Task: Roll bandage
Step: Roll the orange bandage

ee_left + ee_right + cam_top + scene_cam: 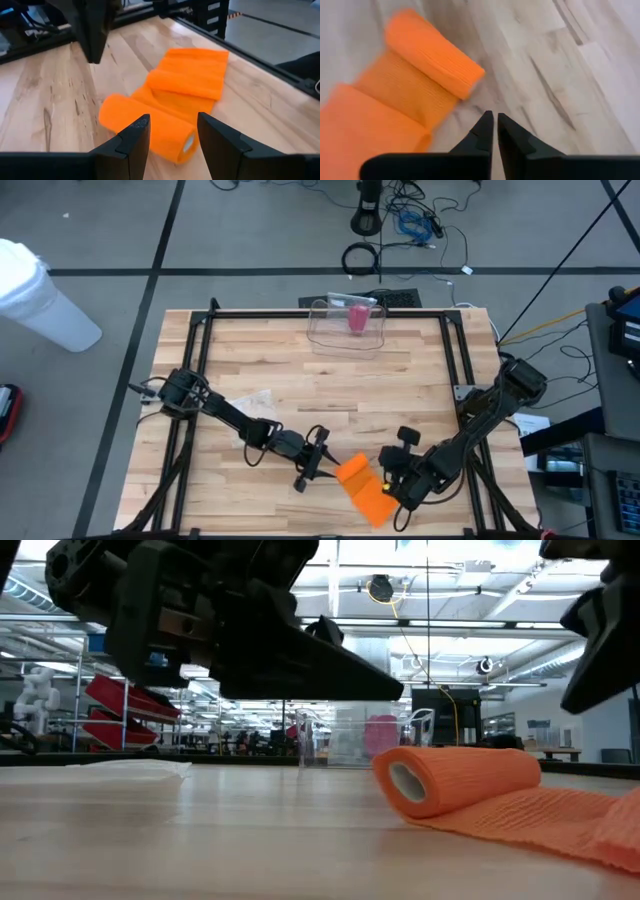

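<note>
Overhead view, lower centre of the frame: a partly rolled orange bandage [362, 488] lies on the wooden counter [330, 380]. Its rolled end points toward the upper left, and its unrolled tail runs to the lower right, folded over itself. The roll's long axis runs from lower left to upper right across the frame, at right angles to the tail.

The left tool [310, 463] sits just left of the roll, fingers apart and empty; in its wrist view the roll [147, 127] lies directly ahead of the gap. The right tool [392, 477] sits just right of the strip, fingers together and gripping nothing, the roll [434, 52] a little ahead of its tips.

Both tools flank the bandage closely. The left faces the roll's side, so rolling onward would carry the roll away from it, along the tail.
</note>
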You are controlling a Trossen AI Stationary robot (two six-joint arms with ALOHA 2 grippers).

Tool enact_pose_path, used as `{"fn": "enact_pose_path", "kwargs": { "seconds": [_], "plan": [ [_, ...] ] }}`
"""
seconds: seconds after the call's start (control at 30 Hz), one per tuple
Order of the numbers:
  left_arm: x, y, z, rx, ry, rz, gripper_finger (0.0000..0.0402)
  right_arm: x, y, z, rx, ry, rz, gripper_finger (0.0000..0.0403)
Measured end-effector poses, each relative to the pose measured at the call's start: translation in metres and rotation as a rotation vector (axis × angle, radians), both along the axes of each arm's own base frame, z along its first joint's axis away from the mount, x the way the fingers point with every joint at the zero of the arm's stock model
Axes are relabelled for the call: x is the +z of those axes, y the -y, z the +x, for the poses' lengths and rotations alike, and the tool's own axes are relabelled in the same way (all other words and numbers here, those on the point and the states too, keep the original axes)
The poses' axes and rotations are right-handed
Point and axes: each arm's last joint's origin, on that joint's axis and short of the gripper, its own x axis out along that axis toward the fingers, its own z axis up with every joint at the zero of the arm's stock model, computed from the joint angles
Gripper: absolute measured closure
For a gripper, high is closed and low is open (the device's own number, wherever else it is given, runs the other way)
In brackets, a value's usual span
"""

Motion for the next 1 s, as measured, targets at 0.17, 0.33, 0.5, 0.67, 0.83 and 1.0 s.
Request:
{"fn": "enact_pose_path", "kwargs": {
  "seconds": [0.17,0.33,0.5,0.67,0.83,1.0],
  "plan": [
    [-0.001,0.000,0.000,0.000,-0.014,0.006,0.0231,-0.013,0.010,0.005,-0.036,-0.062,-0.042,0.0339],
    [-0.002,0.000,-0.001,-0.002,-0.020,0.008,0.0231,-0.029,0.010,0.010,-0.046,-0.092,-0.054,0.0286],
    [-0.006,0.000,-0.002,-0.005,-0.058,0.028,0.0231,-0.040,0.008,0.013,-0.047,-0.099,-0.076,0.0272],
    [-0.007,-0.001,-0.003,0.003,-0.061,0.064,0.0231,-0.051,0.003,0.019,-0.029,-0.087,-0.061,0.0278],
    [-0.008,-0.002,-0.002,0.060,-0.058,0.091,0.0231,-0.057,-0.004,0.029,-0.015,-0.021,-0.005,0.0279],
    [-0.011,0.003,-0.006,0.025,-0.069,0.145,0.0231,-0.058,-0.003,0.032,-0.080,0.001,0.058,0.0279]
  ]
}}
